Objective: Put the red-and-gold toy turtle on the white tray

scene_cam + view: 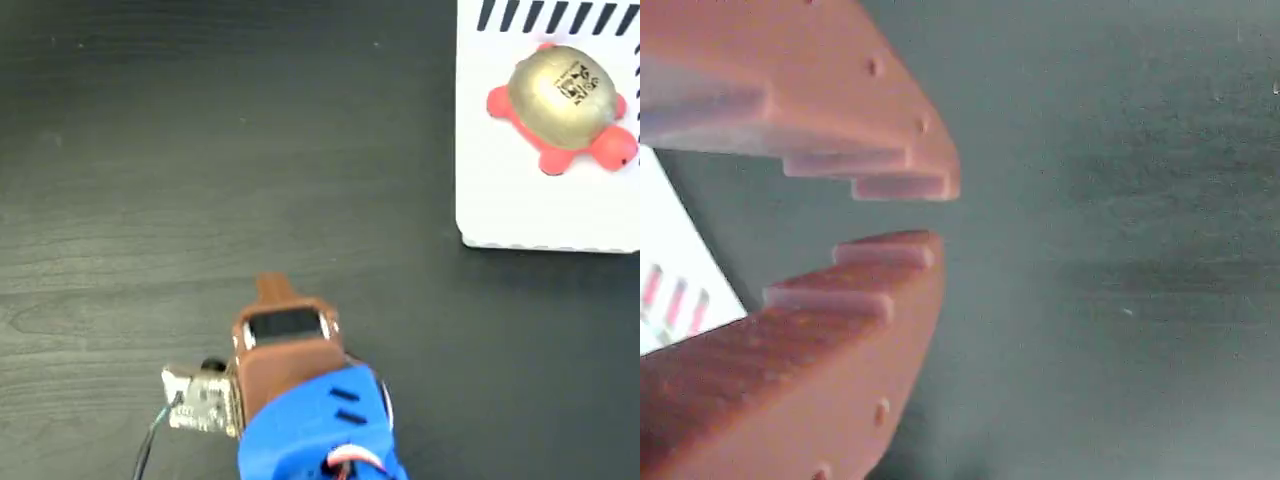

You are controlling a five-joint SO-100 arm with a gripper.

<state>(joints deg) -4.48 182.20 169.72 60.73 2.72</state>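
Note:
The red-and-gold toy turtle [560,100] lies on the white tray [510,200] at the top right of the fixed view, gold shell up, with its coral-red head toward the right edge. My gripper [275,290] sits far away at the bottom centre, over bare dark table. In the wrist view my gripper [930,215] shows two brown toothed fingers [840,330] nearly together, with a narrow gap at the tips and nothing between them. A corner of the tray [670,250] shows at the left edge behind the fingers.
The dark wood-grain table [200,150] fills most of the fixed view. The blue arm body [320,430] and a small circuit board with wires [200,400] sit at the bottom edge.

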